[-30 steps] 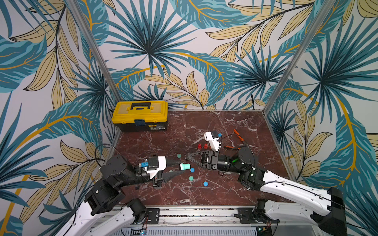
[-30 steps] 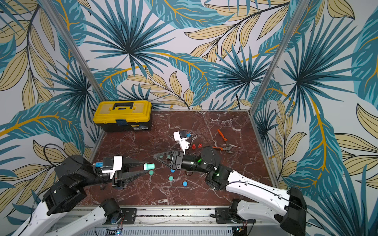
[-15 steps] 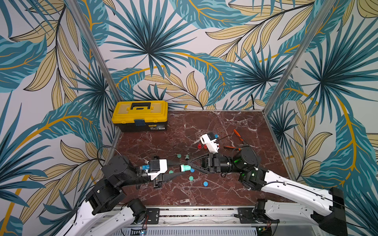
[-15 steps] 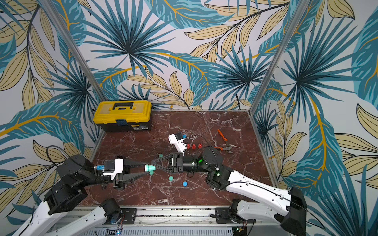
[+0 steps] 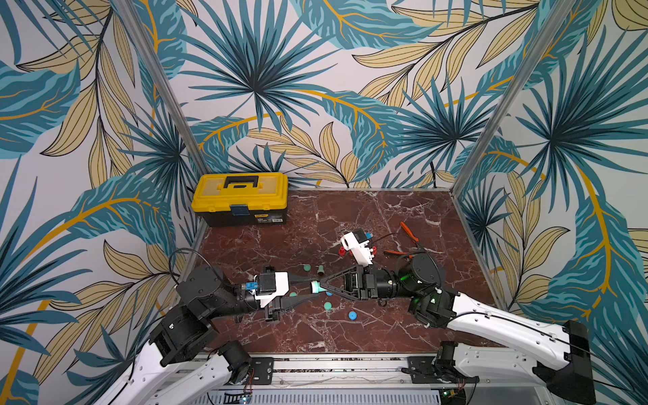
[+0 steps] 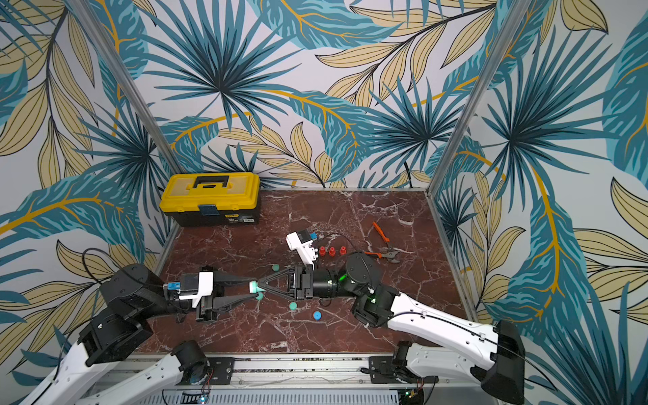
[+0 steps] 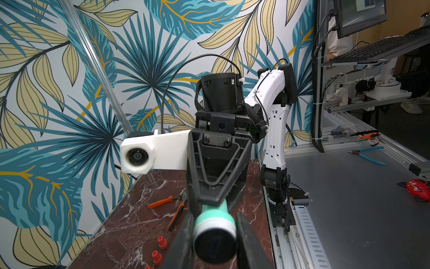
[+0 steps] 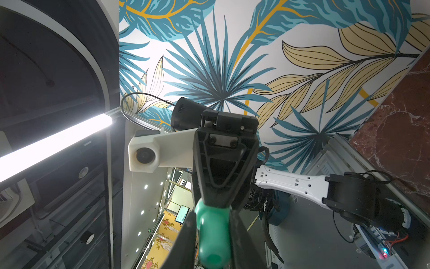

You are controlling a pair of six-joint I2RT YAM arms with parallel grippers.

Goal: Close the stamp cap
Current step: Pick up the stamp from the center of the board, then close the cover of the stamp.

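Note:
A teal stamp [image 5: 317, 287] with a white ring hangs above the table between both arms, seen in both top views [image 6: 255, 287]. My left gripper [image 5: 314, 288] is shut on its wide end, and the left wrist view shows that end's dark round face [image 7: 215, 242] between my fingers [image 7: 183, 244]. From the opposite side, my right gripper [image 5: 322, 286] is shut on the rounded teal handle [image 8: 213, 237]. Small round teal caps [image 5: 328, 305] lie loose on the table below. Whether a cap sits on the stamp I cannot tell.
A yellow toolbox [image 5: 242, 198] stands at the back left of the marble table [image 5: 350, 336]. Orange pliers [image 5: 408, 235] lie at the right. Red stamp pieces [image 6: 332, 250], another teal cap [image 5: 306, 268] and a blue cap [image 5: 352, 315] are scattered mid-table.
My right gripper has moved left up to the stamp and closed its fingers on the handle. The left gripper has kept the stamp in nearly the same place.

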